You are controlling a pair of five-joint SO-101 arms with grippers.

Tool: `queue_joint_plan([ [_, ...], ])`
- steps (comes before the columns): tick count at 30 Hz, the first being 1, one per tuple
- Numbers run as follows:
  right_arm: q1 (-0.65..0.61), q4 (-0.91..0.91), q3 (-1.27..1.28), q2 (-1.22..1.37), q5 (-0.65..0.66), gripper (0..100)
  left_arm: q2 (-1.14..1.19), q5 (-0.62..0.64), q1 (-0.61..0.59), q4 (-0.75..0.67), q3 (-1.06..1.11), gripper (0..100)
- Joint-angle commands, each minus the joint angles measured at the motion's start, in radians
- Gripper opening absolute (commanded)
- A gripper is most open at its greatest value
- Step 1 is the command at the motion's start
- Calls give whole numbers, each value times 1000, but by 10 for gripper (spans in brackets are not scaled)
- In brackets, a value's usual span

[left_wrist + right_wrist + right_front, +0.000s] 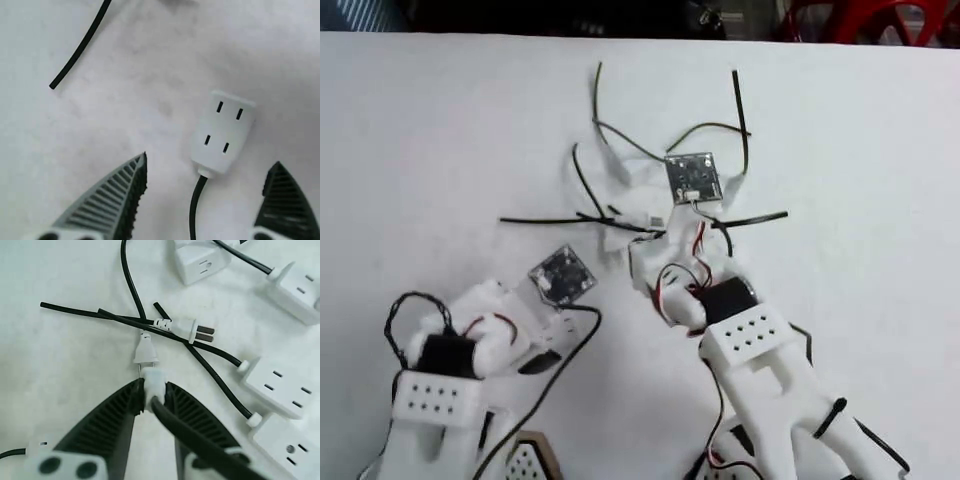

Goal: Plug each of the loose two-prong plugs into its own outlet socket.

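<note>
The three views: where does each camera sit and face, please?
High view: overhead, facing down onto table; left arm, right arm show.
Left wrist view: on its arm, facing white double socket; left gripper open.
Right wrist view: on its arm, facing crossed black cords; right gripper shut on white connector.
Shared, high and right wrist: those cords.
</note>
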Motion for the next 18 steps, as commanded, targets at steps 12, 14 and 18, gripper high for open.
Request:
queue_joint_plan([
  [12,84,-41,-2,-33,-9,17,730,0,91,-265,-230,287],
  [14,96,-48,-2,-33,-9,17,743,49,87,-298,-244,286],
  [18,94,-48,-2,-33,-9,17,745,189,73,-315,-311,288],
])
